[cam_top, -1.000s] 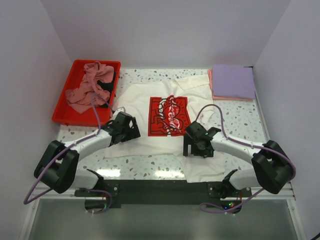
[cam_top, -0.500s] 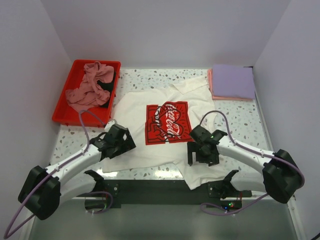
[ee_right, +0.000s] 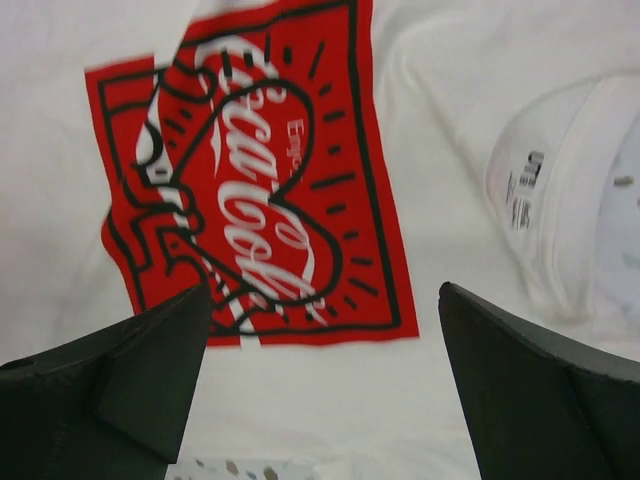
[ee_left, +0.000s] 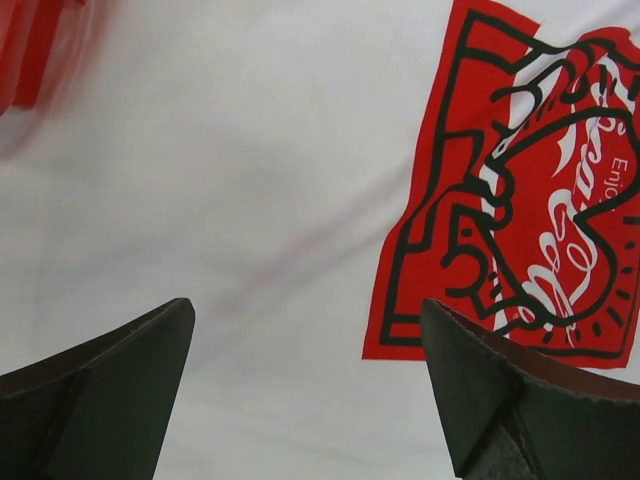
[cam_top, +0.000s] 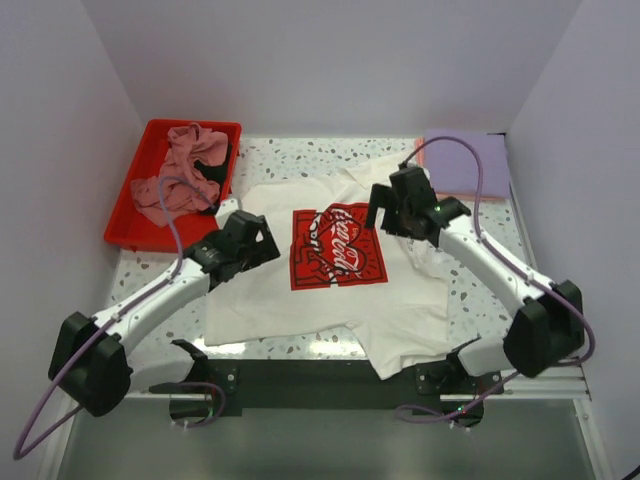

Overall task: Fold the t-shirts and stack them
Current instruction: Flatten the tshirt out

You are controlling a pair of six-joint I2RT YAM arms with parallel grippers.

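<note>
Right claw [ee_right: 325, 295], jaws apart, now farther up white t-shirt [cam_top: 265, 290].

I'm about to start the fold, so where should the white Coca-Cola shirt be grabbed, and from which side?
Probably the shoulder edge beside the collar, pinched from straight above by the right gripper: the white t-shirt lies flat, print up, so only its edges offer a fold of cloth to catch.

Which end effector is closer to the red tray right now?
Left. The left end effector sits just off the red tray, over the white shirt; the right end effector is across the shirt's print.
</note>
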